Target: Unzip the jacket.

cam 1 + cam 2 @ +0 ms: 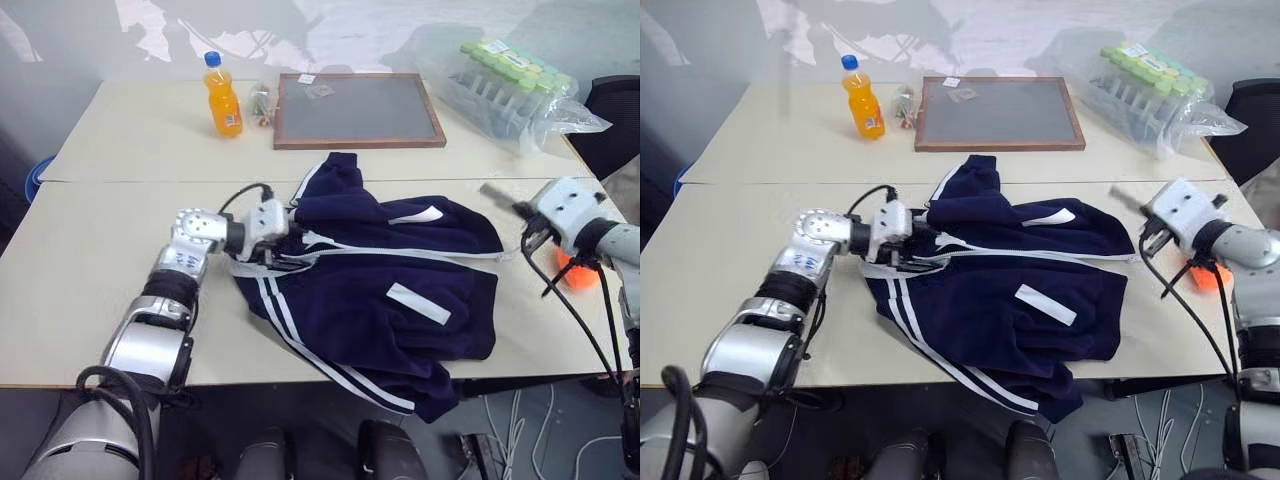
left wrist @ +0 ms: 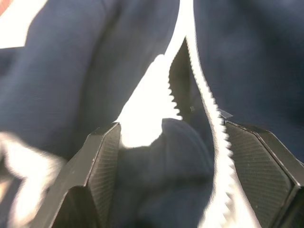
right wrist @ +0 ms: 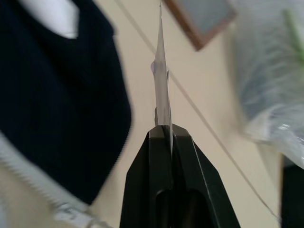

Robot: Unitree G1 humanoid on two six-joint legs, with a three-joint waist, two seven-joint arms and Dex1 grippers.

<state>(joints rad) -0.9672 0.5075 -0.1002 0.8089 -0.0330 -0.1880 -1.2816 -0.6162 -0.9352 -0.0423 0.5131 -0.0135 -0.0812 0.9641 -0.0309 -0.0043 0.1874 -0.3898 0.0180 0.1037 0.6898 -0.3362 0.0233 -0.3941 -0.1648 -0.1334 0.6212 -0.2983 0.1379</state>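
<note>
The jacket (image 1: 380, 290) sprawls on the table (image 1: 90, 260). At its collar end, the left gripper (image 2: 166, 156) gapes around parted zipper teeth (image 2: 209, 109). Beyond its hem, the right gripper (image 3: 170, 135) pinches a thin grey strip (image 3: 161, 80).

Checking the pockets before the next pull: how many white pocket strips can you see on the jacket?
2. One strip lies on the jacket's near front panel; the other is on the upper fold toward the framed board. Folds may hide more.
</note>
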